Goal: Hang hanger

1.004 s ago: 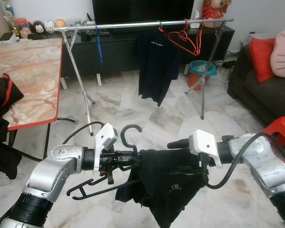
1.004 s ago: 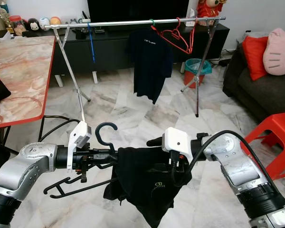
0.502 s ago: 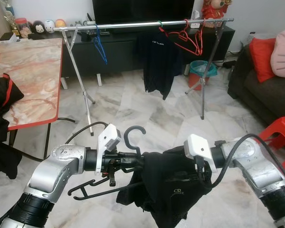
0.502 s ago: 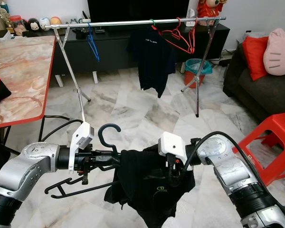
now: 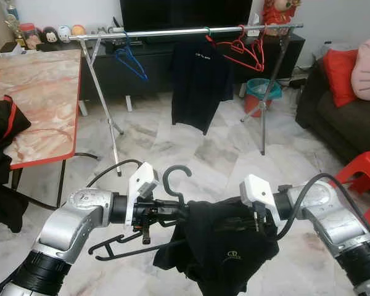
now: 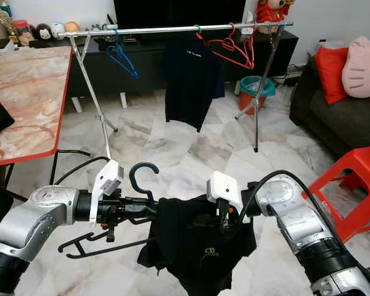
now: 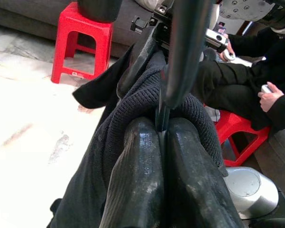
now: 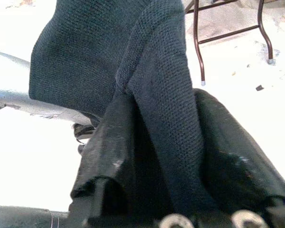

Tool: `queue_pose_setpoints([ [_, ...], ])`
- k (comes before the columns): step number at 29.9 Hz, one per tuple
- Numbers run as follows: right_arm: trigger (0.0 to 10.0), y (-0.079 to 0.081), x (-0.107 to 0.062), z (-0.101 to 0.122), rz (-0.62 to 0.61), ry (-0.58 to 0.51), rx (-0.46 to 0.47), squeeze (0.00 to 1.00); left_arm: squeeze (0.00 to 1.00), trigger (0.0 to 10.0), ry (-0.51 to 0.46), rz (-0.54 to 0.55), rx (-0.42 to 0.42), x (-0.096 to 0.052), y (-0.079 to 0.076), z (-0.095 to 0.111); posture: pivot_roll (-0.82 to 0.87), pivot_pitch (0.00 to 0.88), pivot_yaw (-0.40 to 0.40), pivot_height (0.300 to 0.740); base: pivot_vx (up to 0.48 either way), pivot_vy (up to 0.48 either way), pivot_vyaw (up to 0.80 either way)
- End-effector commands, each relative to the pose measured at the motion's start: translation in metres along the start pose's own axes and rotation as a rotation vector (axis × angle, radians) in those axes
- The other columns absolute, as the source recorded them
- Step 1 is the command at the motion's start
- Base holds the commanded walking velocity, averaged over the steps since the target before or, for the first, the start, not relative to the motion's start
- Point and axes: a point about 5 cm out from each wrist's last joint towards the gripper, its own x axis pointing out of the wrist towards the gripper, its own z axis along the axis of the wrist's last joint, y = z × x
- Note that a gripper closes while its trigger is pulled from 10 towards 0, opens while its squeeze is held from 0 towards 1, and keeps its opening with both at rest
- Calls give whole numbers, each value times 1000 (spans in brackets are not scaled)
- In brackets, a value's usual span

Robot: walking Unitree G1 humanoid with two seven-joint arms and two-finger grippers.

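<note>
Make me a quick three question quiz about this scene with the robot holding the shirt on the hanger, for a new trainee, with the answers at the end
1. True or false: the black plastic hanger carrying the black knit shirt is already on the silver metal clothes rail.
2. Which gripper pinches the hanger's thin stem? A) left B) right
3. Fill in: the right gripper is open around the ____.

Key:
1. False; the left gripper holds it low, apart from the rail.
2. A; the left gripper is closed on the stem.
3. Shirt; a fold of knit cloth sits between its fingers.

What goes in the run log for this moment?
left gripper: shut on black hanger | right gripper: open around black shirt | rail: ahead
</note>
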Motion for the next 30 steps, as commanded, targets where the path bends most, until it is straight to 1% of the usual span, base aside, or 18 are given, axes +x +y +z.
queue_pose_setpoints([
  [1,0,0,1,2,13,-15,-1,0,0,10000,-44,-27,46,2,-4,13,-132,0,-23,740,0,0,0],
  [20,0,3,7,0,26,-23,14,0,0,10000,-54,-39,49,5,-6,14,-132,0,-20,740,0,0,0],
  [30,0,4,8,0,28,-23,17,0,0,10000,-49,-32,54,6,-5,13,-133,0,-19,740,0,0,0],
])
